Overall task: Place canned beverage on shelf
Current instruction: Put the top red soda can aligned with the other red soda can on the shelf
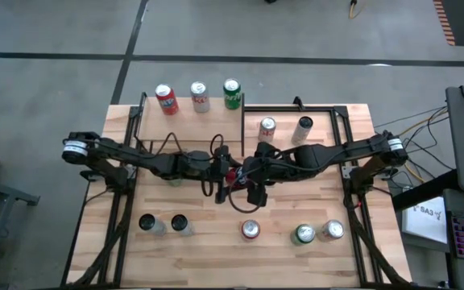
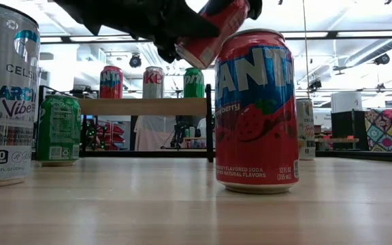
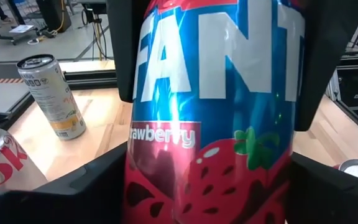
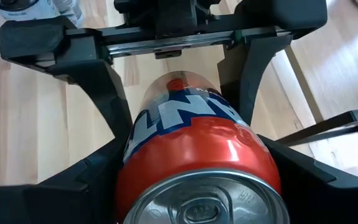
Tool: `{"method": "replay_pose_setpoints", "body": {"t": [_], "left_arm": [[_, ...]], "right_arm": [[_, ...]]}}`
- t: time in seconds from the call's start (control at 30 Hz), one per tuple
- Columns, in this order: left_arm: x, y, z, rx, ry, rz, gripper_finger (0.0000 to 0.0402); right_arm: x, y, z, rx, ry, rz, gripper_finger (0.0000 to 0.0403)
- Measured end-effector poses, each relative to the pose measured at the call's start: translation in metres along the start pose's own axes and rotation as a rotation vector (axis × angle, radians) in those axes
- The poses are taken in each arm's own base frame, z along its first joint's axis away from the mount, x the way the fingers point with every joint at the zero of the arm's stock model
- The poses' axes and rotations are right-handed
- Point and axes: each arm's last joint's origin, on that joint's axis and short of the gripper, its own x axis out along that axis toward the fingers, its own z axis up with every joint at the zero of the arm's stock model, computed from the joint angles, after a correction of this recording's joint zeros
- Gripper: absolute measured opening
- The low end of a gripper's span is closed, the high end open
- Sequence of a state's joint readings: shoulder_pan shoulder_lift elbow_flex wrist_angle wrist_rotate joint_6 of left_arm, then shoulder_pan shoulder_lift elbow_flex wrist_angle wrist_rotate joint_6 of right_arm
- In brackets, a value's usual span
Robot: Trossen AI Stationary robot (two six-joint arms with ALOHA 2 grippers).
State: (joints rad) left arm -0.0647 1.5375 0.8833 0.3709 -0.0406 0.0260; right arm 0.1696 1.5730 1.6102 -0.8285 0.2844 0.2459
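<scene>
the bench (image 1: 216,266) carries everything; its far left corner holds the shelf (image 1: 190,121), a plain-wood board framed by thin black posts.

shelf status: three cans stand in a row along the shelf's far edge: a red can (image 1: 166,99), a red-and-white can (image 1: 200,96) and a green can (image 1: 231,93). judged from this, part of the stocking is done.

arms: both reach in from the bench's left and right edges and meet above the middle of the bench. the left gripper (image 1: 218,167) and the right gripper (image 1: 250,173) face each other there.

task item: the strawberry soda can (image 4: 194,162) is off the bench, tilted, between the two grippers. the right gripper is closed around its body, one finger on each side. the left gripper's fingers (image 3: 123,50) bracket the same can; whether they are pressing on it or just beside it cannot be told. this reads as a handover in mid-air, not yet settled.

remaining work, as a judgement: complete the transfer, carry the can to the far left corner, set it upright on the shelf board, release.

unplaced stock: two cans (image 1: 284,129) near the far edge right of the shelf; five cans (image 1: 250,230) spread along the near edge.
</scene>
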Motion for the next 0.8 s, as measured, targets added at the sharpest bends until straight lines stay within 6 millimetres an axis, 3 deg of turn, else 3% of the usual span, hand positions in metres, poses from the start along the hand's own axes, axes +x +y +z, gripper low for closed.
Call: {"method": "replay_pose_setpoints", "body": {"t": [0.1, 0.3, 0.43, 0.63, 0.8], "left_arm": [[0.0, 0.0, 0.0, 0.003, 0.001, 0.0, 0.0285], [-0.001, 0.002, -0.002, -0.001, 0.012, 0.063, 0.0285], [-0.004, 0.001, 0.0, 0.011, -0.023, 0.113, 0.0285], [-0.015, -0.008, 0.006, 0.044, -0.098, 0.18, 0.0285], [-0.037, -0.015, 0.016, 0.073, -0.149, 0.244, 0.0285]], "right_arm": [[0.0, 0.0, 0.0, -0.003, 0.0, 0.001, 0.0291], [-0.001, -0.001, 0.002, 0.0, -0.017, -0.017, 0.0354], [-0.008, -0.003, 0.005, -0.001, -0.04, -0.024, 0.0363], [-0.037, -0.004, 0.014, -0.04, -0.149, -0.066, 0.0366], [-0.066, -0.003, 0.017, -0.082, -0.307, -0.078, 0.0367]]}}
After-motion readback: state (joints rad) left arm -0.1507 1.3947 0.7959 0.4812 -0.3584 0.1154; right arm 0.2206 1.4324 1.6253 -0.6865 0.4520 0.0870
